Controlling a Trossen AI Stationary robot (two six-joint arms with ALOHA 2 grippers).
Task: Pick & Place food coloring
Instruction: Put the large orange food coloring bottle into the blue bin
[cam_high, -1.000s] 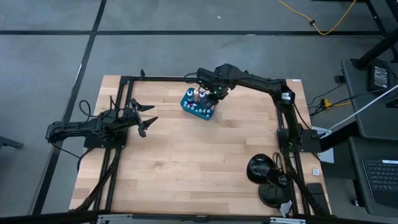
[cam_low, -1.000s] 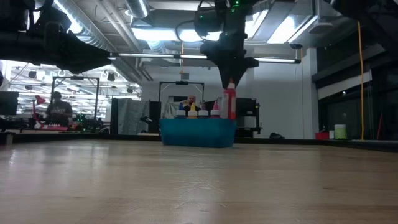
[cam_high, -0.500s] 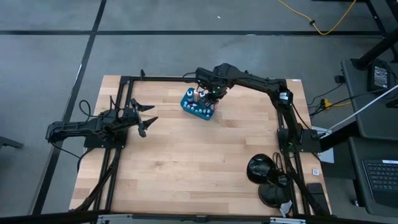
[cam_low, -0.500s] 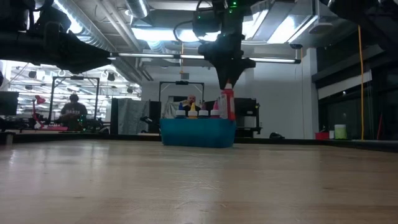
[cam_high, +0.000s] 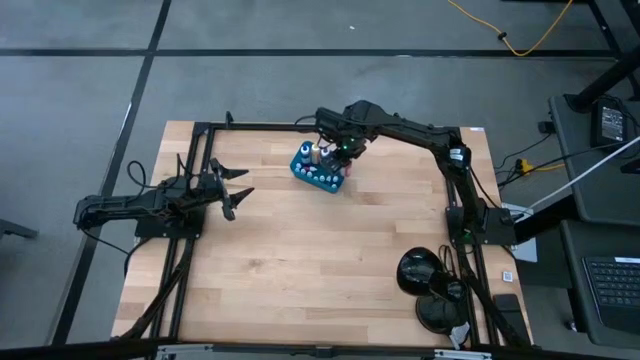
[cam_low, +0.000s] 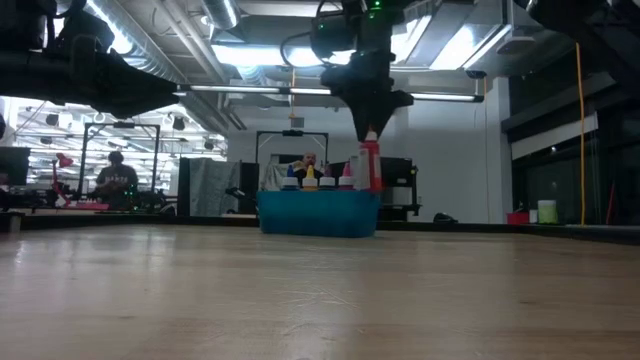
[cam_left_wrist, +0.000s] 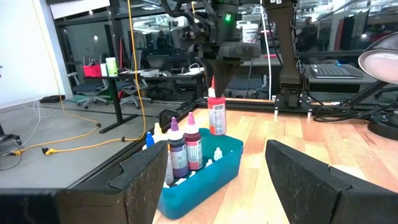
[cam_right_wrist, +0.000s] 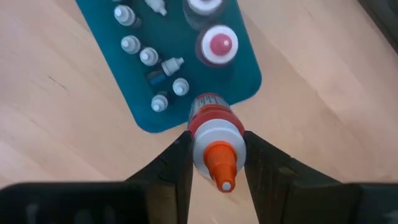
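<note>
The teal tray (cam_high: 298, 169) (cam_low: 318, 213) stands on the far middle of the table and holds several small white-capped vials (cam_right_wrist: 149, 56) and taller dark bottles (cam_left_wrist: 185, 147). My right gripper (cam_high: 341, 150) (cam_right_wrist: 216, 138) hovers over the tray's right end, shut on a red-labelled food coloring bottle (cam_low: 370, 166) (cam_left_wrist: 216, 117) with a white collar and an orange tip. My left gripper (cam_high: 238, 188) waits open to the left of the tray, its fingers pointing at it. My right gripper pinches the bottle's white collar (cam_right_wrist: 214, 132), just below the orange tip, between its two fingers (cam_right_wrist: 178, 160). It comes from above, pointing down. The bottle hangs upright below the fingers, its base (cam_left_wrist: 217, 132) at about the level of the tray's rim at the tray's right end.
A black desk lamp (cam_high: 421, 276) sits at the table's near right corner. Black frame rails (cam_high: 260, 126) run along the far and side edges. Bare wood stretches across the middle and near part of the table (cam_high: 310, 270). A person (cam_low: 115, 178) shows in the room behind.
</note>
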